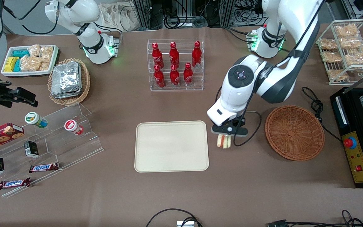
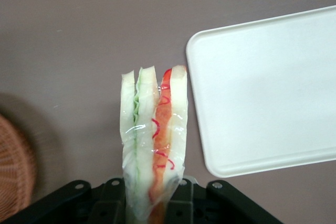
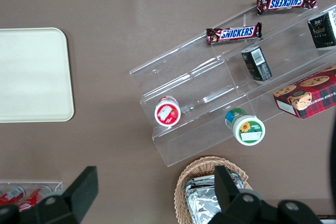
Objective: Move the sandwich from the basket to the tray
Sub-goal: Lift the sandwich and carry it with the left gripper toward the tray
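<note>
Tray [image 1: 171, 146]: empty, on the surface just beside the carried sandwich, toward the parked arm's end
Sandwich [image 1: 224, 141]: hanging above the bare surface between tray and basket, out of the basket, long axis pointing down from the gripper
Gripper [image 1: 228, 131]: clamped on the sandwich's upper end, directly above it
Basket [image 1: 294, 132]: empty, toward the working arm's end
Hidden: finger pads and the gripped end, covered by the gripper's fingers

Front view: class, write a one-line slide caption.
Gripper holds the sandwich above bare table between the emptied basket and the tray.
</note>
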